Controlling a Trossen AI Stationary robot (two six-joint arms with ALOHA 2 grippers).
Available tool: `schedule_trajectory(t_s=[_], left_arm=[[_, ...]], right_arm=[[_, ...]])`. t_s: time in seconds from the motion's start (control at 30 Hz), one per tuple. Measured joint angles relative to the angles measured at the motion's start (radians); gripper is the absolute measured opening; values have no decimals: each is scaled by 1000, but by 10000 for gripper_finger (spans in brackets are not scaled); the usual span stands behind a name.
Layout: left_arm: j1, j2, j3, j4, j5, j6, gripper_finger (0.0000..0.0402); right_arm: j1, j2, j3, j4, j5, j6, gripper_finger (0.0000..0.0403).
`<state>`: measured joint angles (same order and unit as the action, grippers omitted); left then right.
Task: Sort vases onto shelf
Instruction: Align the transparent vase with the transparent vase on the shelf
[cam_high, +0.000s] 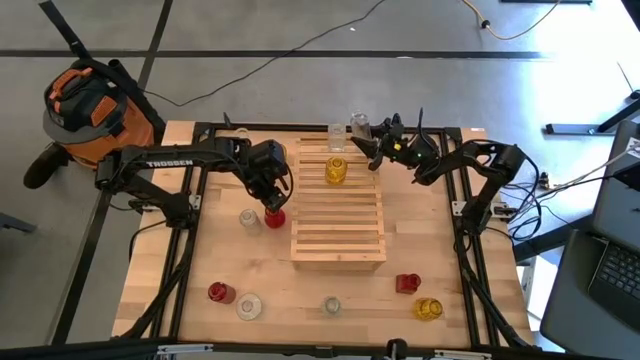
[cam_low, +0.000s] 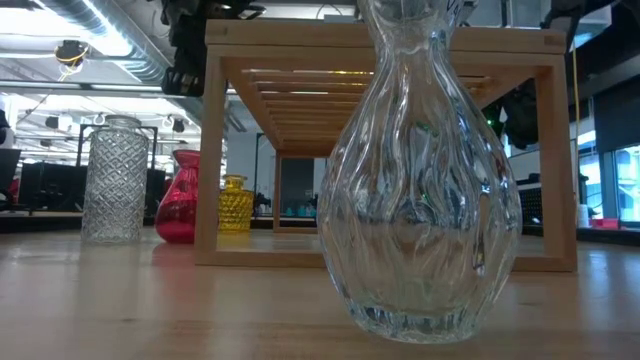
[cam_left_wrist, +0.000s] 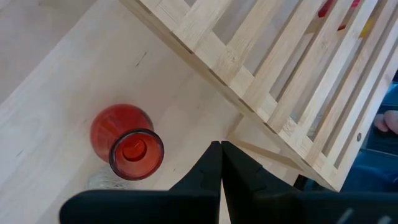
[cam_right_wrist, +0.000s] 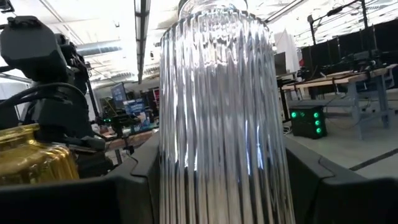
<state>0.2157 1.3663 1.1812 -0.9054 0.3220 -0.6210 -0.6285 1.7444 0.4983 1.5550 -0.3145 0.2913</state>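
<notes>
The slatted wooden shelf (cam_high: 338, 215) stands mid-table, with a yellow vase (cam_high: 336, 170) on its far part and a clear vase (cam_high: 337, 135) beyond that. My right gripper (cam_high: 374, 140) is at the shelf's far right corner, shut on a clear ribbed vase (cam_right_wrist: 221, 118), which also shows in the high view (cam_high: 360, 124). My left gripper (cam_left_wrist: 221, 168) hovers shut left of the shelf, above and beside a red vase (cam_left_wrist: 127, 146) that stands on its base on the table. It touches nothing. A clear vase (cam_high: 248, 217) stands next to the red one. My right gripper holds the ribbed vase by its body, pinched between the two fingers, one on each side wall (cam_right_wrist: 169, 186). The fingers come about level from the table's right. The vase stays upright. Its base is out of view, so I cannot tell whether it rests on anything.
Along the near edge stand a red vase (cam_high: 221, 292), two clear ones (cam_high: 249, 306) (cam_high: 331, 305), another red one (cam_high: 407, 283) and a yellow one (cam_high: 428, 309). The near clear vase (cam_low: 420, 180) fills the low view. An orange vacuum (cam_high: 90, 110) stands off the table's far left.
</notes>
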Motion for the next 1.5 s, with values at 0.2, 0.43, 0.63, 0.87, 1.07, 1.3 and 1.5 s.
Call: schedule_trajectory(t_s=[0.2, 0.43, 0.63, 0.87, 1.07, 1.3, 1.5], left_arm=[[0, 0, 0, 0, 1, -1, 0], [0, 0, 0, 0, 1, -1, 0], [0, 0, 0, 1, 1, 2, 0], [0, 0, 0, 1, 6, 3, 0], [0, 0, 0, 1, 9, 3, 0], [0, 0, 0, 1, 9, 2, 0], [0, 0, 0, 2, 9, 3, 0]], right_arm=[[0, -1, -1, 9, -18, -118, 196], [0, -1, -2, 11, -19, -118, 198], [1, -1, -2, 12, -37, -106, 215], [0, -1, -3, 11, -36, -83, 258], [0, -1, -3, 13, -31, -82, 265], [0, -55, 28, 4, -18, -87, 266], [0, -90, 86, -117, -17, -117, 266]])
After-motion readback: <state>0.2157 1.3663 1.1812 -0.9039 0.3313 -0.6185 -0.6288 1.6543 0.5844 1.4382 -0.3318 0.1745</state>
